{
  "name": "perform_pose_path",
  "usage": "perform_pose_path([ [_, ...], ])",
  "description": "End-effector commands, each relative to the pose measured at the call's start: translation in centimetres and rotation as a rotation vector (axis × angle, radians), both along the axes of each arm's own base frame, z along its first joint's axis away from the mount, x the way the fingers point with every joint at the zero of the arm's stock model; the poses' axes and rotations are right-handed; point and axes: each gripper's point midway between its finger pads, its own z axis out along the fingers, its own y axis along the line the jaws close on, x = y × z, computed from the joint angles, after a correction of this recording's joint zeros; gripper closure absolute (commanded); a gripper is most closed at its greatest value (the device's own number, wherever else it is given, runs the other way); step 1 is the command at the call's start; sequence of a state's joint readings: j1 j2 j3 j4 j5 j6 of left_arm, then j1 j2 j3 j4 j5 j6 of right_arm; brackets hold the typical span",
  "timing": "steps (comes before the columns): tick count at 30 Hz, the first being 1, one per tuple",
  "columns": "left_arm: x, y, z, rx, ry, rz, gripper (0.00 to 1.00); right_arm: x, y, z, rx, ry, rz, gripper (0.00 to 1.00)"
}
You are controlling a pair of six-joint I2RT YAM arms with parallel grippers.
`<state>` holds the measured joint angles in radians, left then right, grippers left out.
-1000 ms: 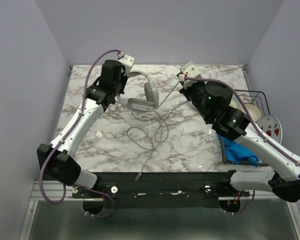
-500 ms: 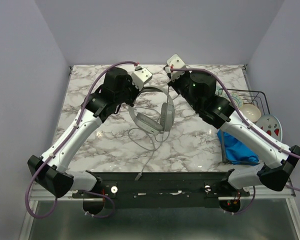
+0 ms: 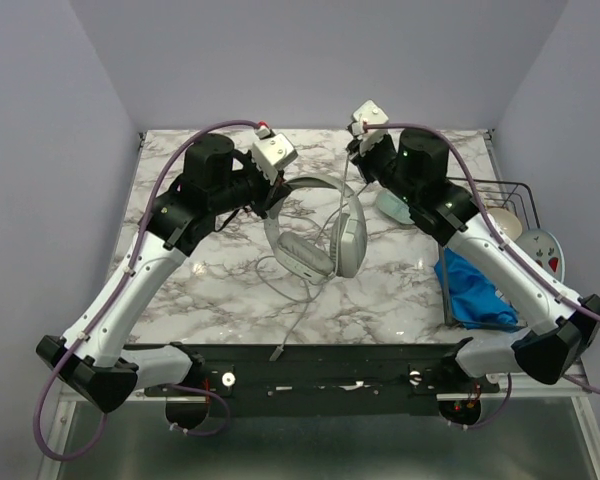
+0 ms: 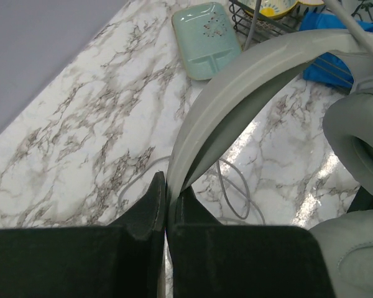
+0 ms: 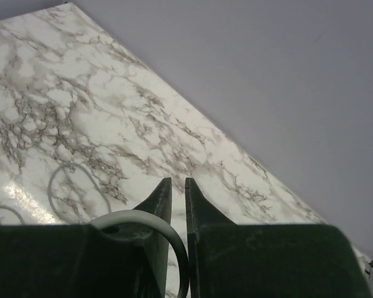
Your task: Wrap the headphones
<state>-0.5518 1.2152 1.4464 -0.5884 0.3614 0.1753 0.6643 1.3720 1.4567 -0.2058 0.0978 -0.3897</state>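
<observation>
The light grey headphones (image 3: 320,235) hang above the marble table, earcups down. My left gripper (image 3: 271,192) is shut on the headband's left end; in the left wrist view the headband (image 4: 236,87) runs out from between the gripper's (image 4: 168,186) closed fingers, with an earcup (image 4: 360,139) at the right. The thin grey cable (image 3: 302,300) trails on the table to its plug (image 3: 277,352) near the front edge. My right gripper (image 3: 356,152) is above the headphones' right side, slightly open around the cable (image 5: 174,239), which loops between its (image 5: 178,183) fingers.
A mint divided tray (image 3: 390,208) lies right of the headphones. A black wire dish rack (image 3: 500,190) with a bowl (image 3: 502,225), a plate (image 3: 545,250) and a blue cloth (image 3: 475,295) sit at the right edge. Purple arm cables arc over both arms.
The left gripper has lifted the headphones off the table and carried them right and nearer. The right gripper swung left over them, then back right, drawing the cable up.
</observation>
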Motion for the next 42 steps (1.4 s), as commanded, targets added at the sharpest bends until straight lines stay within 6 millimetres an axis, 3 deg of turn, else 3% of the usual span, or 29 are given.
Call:
perform_pose_path([
  [1,-3.4,-1.1,4.1,-0.134,0.032,-0.092,1.0,-1.7,0.6,1.0,0.151,0.001,0.15,0.78],
  [4,-3.0,-0.6,5.8,-0.173,0.01,-0.036,1.0,-2.3,1.5,0.8,0.223,-0.011,0.203,0.78],
  [6,-2.4,0.0,7.0,-0.187,-0.018,0.019,1.0,-2.2,1.6,0.9,0.273,-0.011,0.197,0.85],
  [10,-2.2,0.4,7.7,-0.194,-0.028,0.043,1.0,-2.2,1.2,2.0,0.331,-0.039,0.175,0.93],
  [14,-2.2,0.4,8.0,-0.228,-0.004,0.062,1.0,-2.5,1.2,2.9,0.372,-0.057,0.185,0.93],
  [16,-2.4,0.4,9.0,-0.266,0.0,0.071,1.0,-3.1,2.2,3.0,0.376,-0.054,0.251,0.83],
  [17,-2.4,0.4,9.3,-0.278,0.002,0.071,1.0,-3.2,2.7,3.2,0.388,-0.052,0.28,0.71],
  [19,-2.9,0.6,11.4,-0.327,-0.007,0.078,1.0,-3.5,4.5,2.6,0.384,-0.019,0.368,0.58],
  [20,-2.7,0.8,12.2,-0.341,-0.011,0.095,1.0,-3.6,5.0,3.5,0.411,-0.021,0.394,0.55],
  [22,-2.9,1.6,14.4,-0.383,-0.022,0.14,1.0,-3.0,6.4,2.6,0.422,0.02,0.431,0.5],
  [25,-2.4,2.6,16.5,-0.417,-0.045,0.208,1.0,-3.0,8.0,3.4,0.472,0.064,0.504,0.45],
  [30,-1.9,3.9,19.4,-0.516,-0.029,0.29,1.0,-1.4,10.1,1.4,0.53,0.174,0.52,0.42],
  [35,-0.1,5.3,21.4,-0.588,-0.013,0.376,1.0,-1.1,11.2,-0.9,0.545,0.273,0.54,0.42],
  [39,1.2,7.8,24.2,-0.654,-0.066,0.464,1.0,-0.5,11.2,-3.7,0.51,0.335,0.499,0.42],
  [42,2.1,9.2,25.6,-0.705,-0.08,0.51,1.0,-0.3,10.5,-4.5,0.481,0.342,0.455,0.43],
])
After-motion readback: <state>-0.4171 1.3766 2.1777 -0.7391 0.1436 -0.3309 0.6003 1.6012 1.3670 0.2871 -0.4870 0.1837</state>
